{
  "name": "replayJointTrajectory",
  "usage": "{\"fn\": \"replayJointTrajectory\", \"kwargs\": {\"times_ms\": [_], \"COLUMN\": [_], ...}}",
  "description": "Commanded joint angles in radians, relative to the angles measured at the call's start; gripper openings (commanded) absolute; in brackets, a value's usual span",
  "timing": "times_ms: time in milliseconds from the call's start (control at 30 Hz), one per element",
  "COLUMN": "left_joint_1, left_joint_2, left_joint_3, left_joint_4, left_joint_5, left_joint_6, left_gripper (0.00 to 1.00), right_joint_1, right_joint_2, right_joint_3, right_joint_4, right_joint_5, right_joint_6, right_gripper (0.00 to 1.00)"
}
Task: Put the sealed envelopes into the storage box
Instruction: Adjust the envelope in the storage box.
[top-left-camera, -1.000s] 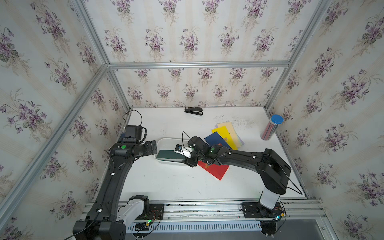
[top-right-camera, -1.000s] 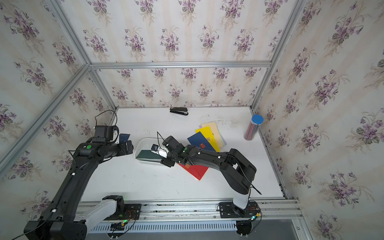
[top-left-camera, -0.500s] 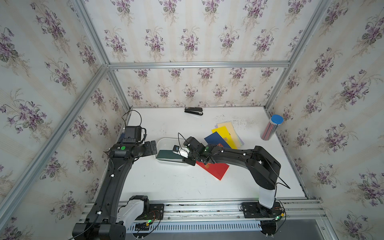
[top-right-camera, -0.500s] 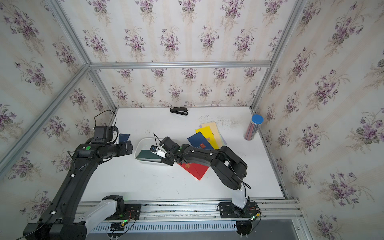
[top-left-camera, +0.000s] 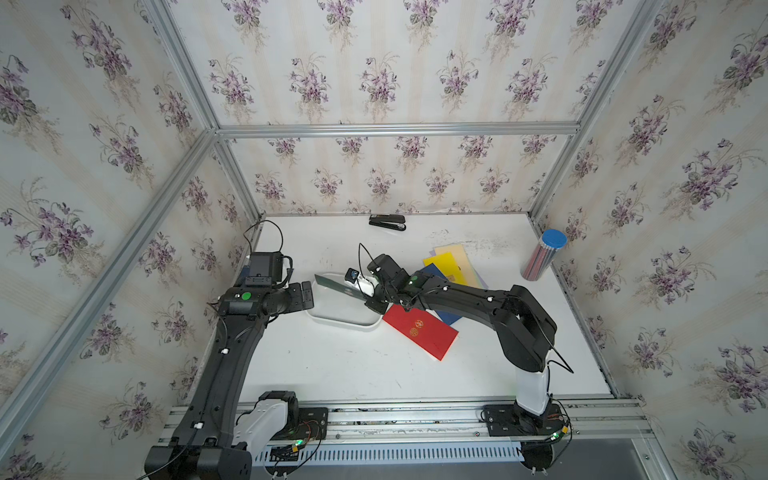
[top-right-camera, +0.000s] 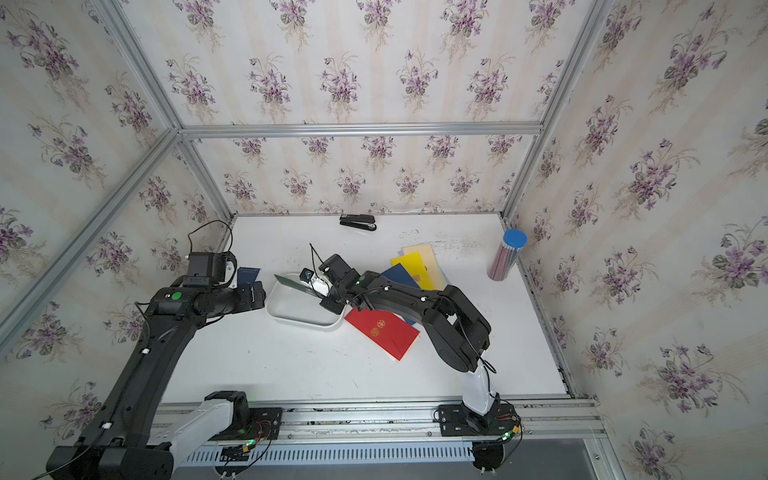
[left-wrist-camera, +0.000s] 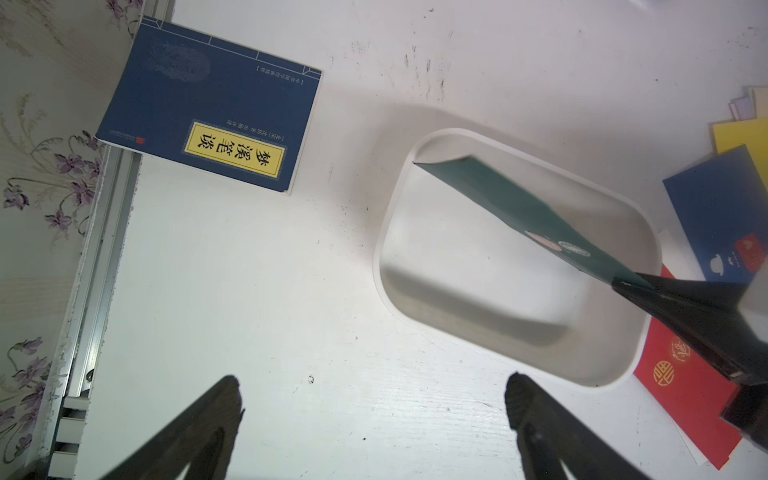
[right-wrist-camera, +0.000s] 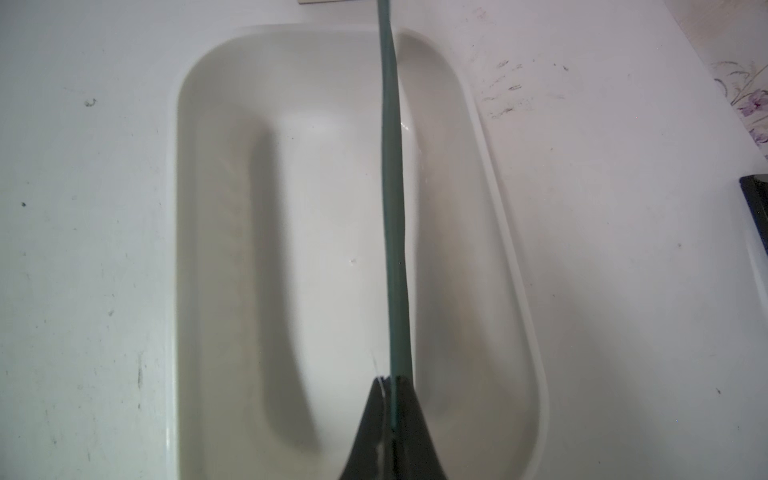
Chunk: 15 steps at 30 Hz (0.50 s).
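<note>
One envelope (top-left-camera: 336, 284) on edge over the storage box (top-left-camera: 343, 323); other envelopes (top-left-camera: 419, 332) right of it, book (top-right-camera: 248, 274) left, stapler (top-left-camera: 387, 222) behind

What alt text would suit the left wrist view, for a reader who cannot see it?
The shut right gripper holds a green envelope by one end, tilted on edge over the storage box. The left gripper is open over the table; a blue book and a red envelope lie outside the box.

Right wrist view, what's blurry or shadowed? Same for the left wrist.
Right wrist view: right pincer soft near the lens, broad shadow in the tray beside the green envelope. Left wrist view: left pincer blurred.
</note>
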Motion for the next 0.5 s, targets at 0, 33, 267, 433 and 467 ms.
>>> {"fn": "replayJointTrajectory", "kwargs": {"times_ms": [0, 33, 267, 433, 467], "left_joint_1": [0.001, 0.001, 0.001, 0.001, 0.001], "left_joint_2": [0.002, 0.002, -0.001, 0.002, 0.004], "left_joint_3": [-0.001, -0.001, -0.003, -0.003, -0.003], "left_joint_4": [0.015, 0.016, 0.018, 0.019, 0.02], "left_joint_5": [-0.008, -0.008, -0.008, -0.005, -0.004], "left_joint_6": [-0.005, -0.004, -0.003, -0.002, -0.002], "left_gripper": [1.0, 1.0, 1.0, 1.0, 1.0], "right_joint_1": [-0.031, -0.043, -0.061, -0.064, -0.065], "right_joint_2": [0.027, 0.042, 0.139, 0.197, 0.201], "right_joint_3": [0.044, 0.068, 0.245, 0.361, 0.375], "right_joint_4": [-0.064, -0.093, -0.295, -0.416, -0.421], "right_joint_5": [-0.109, -0.153, -0.206, -0.195, -0.187], "right_joint_6": [0.015, 0.0, -0.11, -0.154, -0.151], "right_gripper": [0.06, 0.06, 0.06, 0.03, 0.03]}}
